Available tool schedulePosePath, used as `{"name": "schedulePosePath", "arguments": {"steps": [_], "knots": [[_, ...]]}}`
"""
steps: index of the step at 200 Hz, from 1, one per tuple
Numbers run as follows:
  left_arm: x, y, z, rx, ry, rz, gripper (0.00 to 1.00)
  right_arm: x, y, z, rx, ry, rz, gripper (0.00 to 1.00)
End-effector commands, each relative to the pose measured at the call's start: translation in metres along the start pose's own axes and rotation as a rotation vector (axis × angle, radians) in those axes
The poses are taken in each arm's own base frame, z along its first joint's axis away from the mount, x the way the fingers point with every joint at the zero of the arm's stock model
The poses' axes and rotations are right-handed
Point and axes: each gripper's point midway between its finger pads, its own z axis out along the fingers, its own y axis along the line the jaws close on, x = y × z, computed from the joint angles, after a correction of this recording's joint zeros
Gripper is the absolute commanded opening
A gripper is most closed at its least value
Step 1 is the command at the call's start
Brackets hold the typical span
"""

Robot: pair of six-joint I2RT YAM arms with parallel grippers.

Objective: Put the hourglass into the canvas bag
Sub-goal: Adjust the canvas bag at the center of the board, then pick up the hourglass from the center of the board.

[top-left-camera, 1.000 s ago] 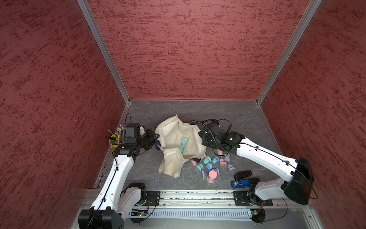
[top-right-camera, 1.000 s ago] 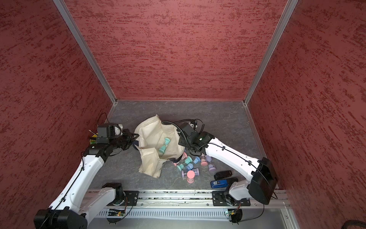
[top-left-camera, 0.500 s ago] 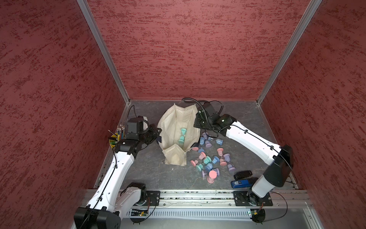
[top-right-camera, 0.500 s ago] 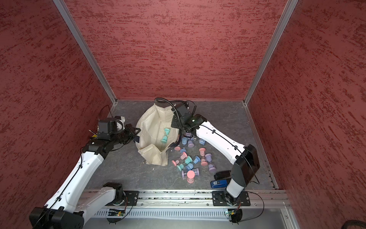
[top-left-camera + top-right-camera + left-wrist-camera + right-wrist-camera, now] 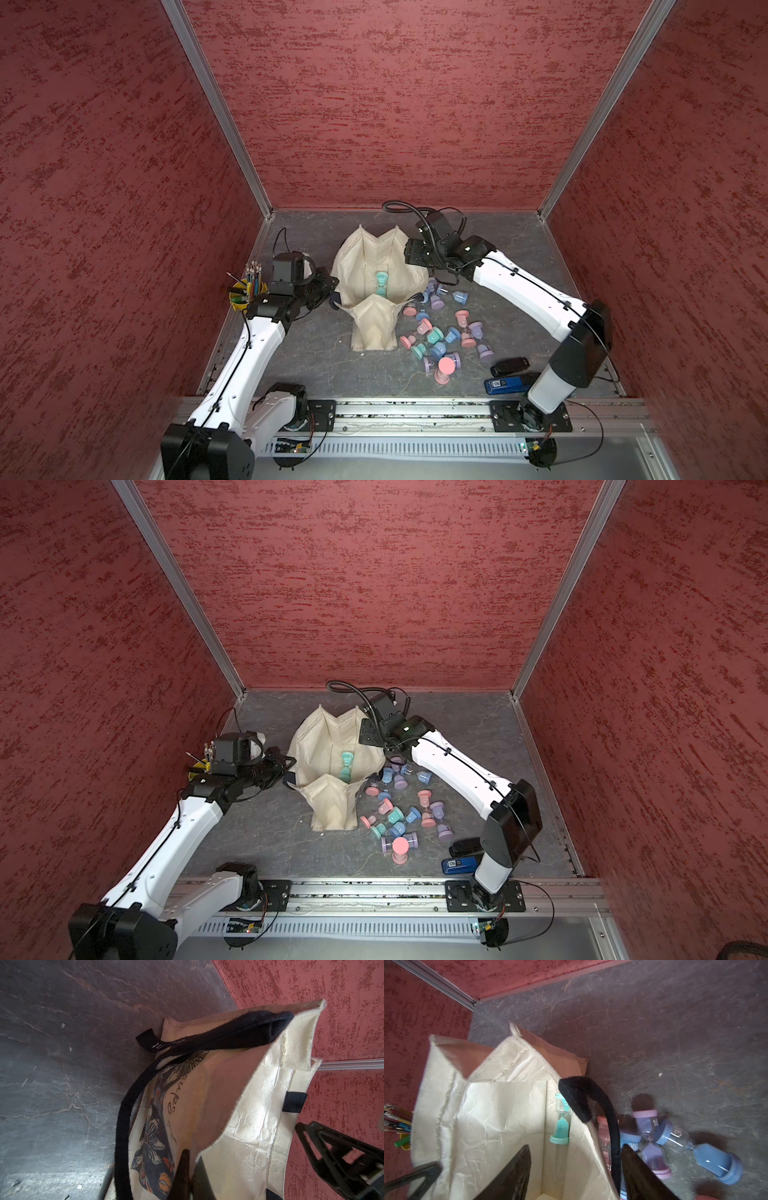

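Note:
The cream canvas bag (image 5: 371, 330) (image 5: 330, 808) stands with its mouth open in both top views. A teal hourglass (image 5: 381, 284) (image 5: 346, 766) (image 5: 561, 1124) lies inside it against the lining. My left gripper (image 5: 332, 292) (image 5: 288, 772) (image 5: 192, 1169) is shut on the bag's (image 5: 245, 1126) left rim, pinching the fabric. My right gripper (image 5: 409, 254) (image 5: 364, 734) (image 5: 575, 1147) is open and straddles the bag's (image 5: 488, 1126) right rim. The navy handle (image 5: 583, 1101) hangs loose between its fingers.
Several pink, blue, purple and teal hourglasses (image 5: 440, 336) (image 5: 399, 812) lie scattered right of the bag. A yellow pencil cup (image 5: 242, 293) stands behind the left arm by the wall. A black device (image 5: 509, 365) and a blue one (image 5: 505, 384) lie near the right arm's base.
Both arms lifted the slumped bag upright and spread its mouth. The right gripper, shut on the rim before, has now opened.

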Motion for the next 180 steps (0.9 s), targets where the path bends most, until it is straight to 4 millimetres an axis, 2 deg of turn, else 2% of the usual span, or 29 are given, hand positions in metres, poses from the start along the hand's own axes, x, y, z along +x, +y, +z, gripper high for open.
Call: {"name": "schedulePosePath", "arguments": {"steps": [1, 19, 23, 40, 73, 104, 113, 141, 158, 180], "knots": [[-0.005, -0.006, -0.004, 0.015, -0.006, 0.016, 0.00, -0.006, -0.008, -0.046, 0.053, -0.062, -0.038, 0.70], [-0.008, -0.007, -0.004, 0.017, -0.008, 0.021, 0.00, 0.023, -0.009, -0.065, 0.049, -0.048, -0.075, 0.70], [-0.008, -0.006, -0.003, 0.017, -0.006, 0.020, 0.00, 0.027, -0.008, -0.076, 0.030, -0.056, -0.080, 0.70], [-0.010, -0.007, -0.003, 0.021, -0.003, 0.024, 0.00, 0.072, -0.009, -0.091, 0.012, 0.002, -0.124, 0.70], [-0.010, -0.011, -0.006, 0.028, -0.001, 0.046, 0.00, 0.161, -0.028, -0.104, 0.043, 0.156, -0.147, 0.74], [-0.008, -0.017, -0.007, 0.045, 0.010, 0.061, 0.00, 0.216, -0.036, -0.115, 0.018, 0.245, -0.106, 0.75], [-0.008, -0.017, -0.007, 0.044, 0.011, 0.062, 0.00, 0.232, -0.044, -0.115, 0.046, 0.274, -0.118, 0.75], [-0.006, -0.015, -0.007, 0.037, 0.016, 0.069, 0.00, 0.260, -0.064, -0.108, 0.104, 0.322, -0.096, 0.77], [-0.006, -0.015, -0.007, 0.036, 0.021, 0.071, 0.00, 0.262, -0.075, -0.106, 0.133, 0.309, -0.070, 0.79], [-0.006, -0.017, -0.007, 0.040, 0.025, 0.076, 0.00, 0.262, -0.076, -0.103, 0.137, 0.299, -0.054, 0.80]]}}
